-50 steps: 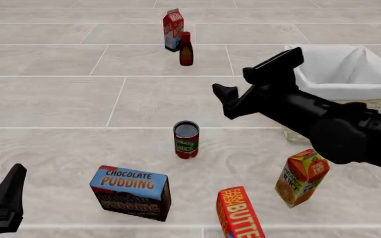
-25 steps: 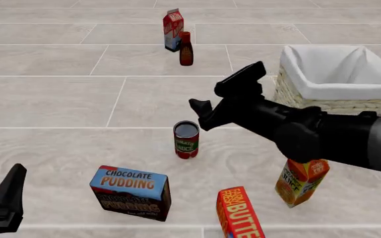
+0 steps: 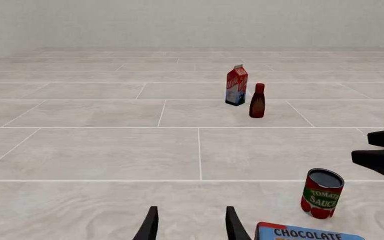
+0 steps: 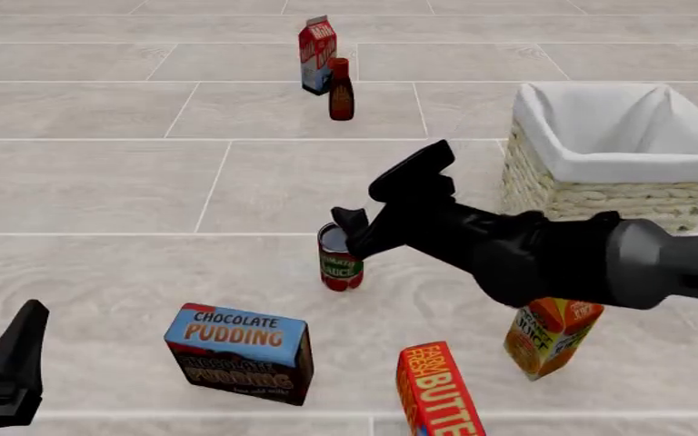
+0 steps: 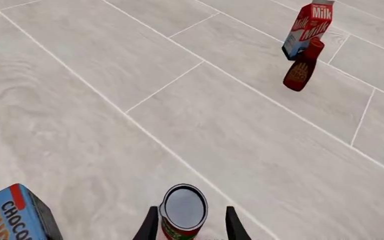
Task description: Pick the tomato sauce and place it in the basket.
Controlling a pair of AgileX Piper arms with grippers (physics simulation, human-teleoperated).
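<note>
Red-labelled tomato sauce (image 4: 341, 262) can stands upright on pale tiled floor (image 4: 106, 182), approx mid-scene, dark shiny top facing up. R gripper (image 4: 380, 202) sits at the can, fingers spread wide; front view shows the lower fingertip overlapping the can's top rim on its right side, the upper finger raised farther back. R wrist view puts the can (image 5: 182, 212) between the two fingers (image 5: 149, 226), one each side, gap visible only on the right side, so no contact w/ the label confirmed; can not lifted. Basket (image 4: 567, 186), pale wicker w/ white cloth lining, sits far right, well apart from the can, beyond the R arm. L gripper (image 4: 10, 368) low at near-left corner, well apart from all groceries; L wrist view shows its fingers (image 3: 150, 226) parted widely w/ nothing between them. Other items: chocolate pudding box (image 4: 240, 352) near-left of the can, tilted; butter carton (image 4: 438, 391) near edge, right of pudding; orange juice carton (image 4: 552, 337) near-right, partly hidden under the R arm, leaning. Milk carton (image 4: 316, 54) and dark red-brown bottle (image 4: 341, 91) stand upright at far centre, just beside each other, bottle nearer. L wrist view also catches the can (image 3: 322, 193) and the pudding box's top edge (image 3: 309, 234).
</note>
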